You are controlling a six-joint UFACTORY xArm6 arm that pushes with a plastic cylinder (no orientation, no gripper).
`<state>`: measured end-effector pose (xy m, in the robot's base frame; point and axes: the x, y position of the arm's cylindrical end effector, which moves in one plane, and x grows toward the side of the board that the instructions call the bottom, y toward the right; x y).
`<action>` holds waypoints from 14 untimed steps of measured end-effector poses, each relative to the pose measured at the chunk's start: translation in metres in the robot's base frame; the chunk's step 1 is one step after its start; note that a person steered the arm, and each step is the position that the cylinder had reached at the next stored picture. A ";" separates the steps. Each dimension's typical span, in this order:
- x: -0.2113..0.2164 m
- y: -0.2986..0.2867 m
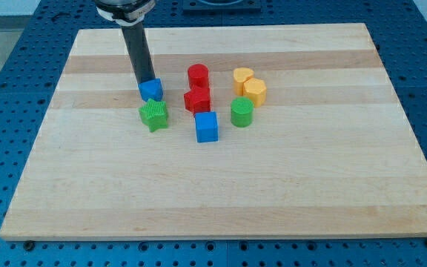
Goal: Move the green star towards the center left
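The green star point(153, 115) lies on the wooden board point(221, 185), left of the block cluster. A small blue block point(151, 90) sits just above it, nearly touching. My tip point(144, 81) rests at the upper left edge of that blue block, above the green star and apart from it. The dark rod rises from there toward the view's top.
A red cylinder point(198, 75) and a red star point(197, 100) stand right of the blue block. A blue cube point(207, 127) lies below them. A green cylinder point(242, 112), a yellow heart point(242, 77) and a yellow hexagon point(255, 90) sit further right.
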<state>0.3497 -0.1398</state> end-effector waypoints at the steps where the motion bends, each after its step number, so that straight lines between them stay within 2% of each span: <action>1: 0.000 -0.030; 2: 0.023 -0.055; 3: 0.075 -0.051; 4: 0.119 -0.005; 5: 0.120 0.114; 6: 0.078 0.147; 7: 0.056 0.112; 9: 0.083 0.025; 10: 0.061 -0.014; 11: 0.058 -0.041; 13: 0.128 -0.043; 14: 0.139 -0.070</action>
<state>0.4891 -0.2101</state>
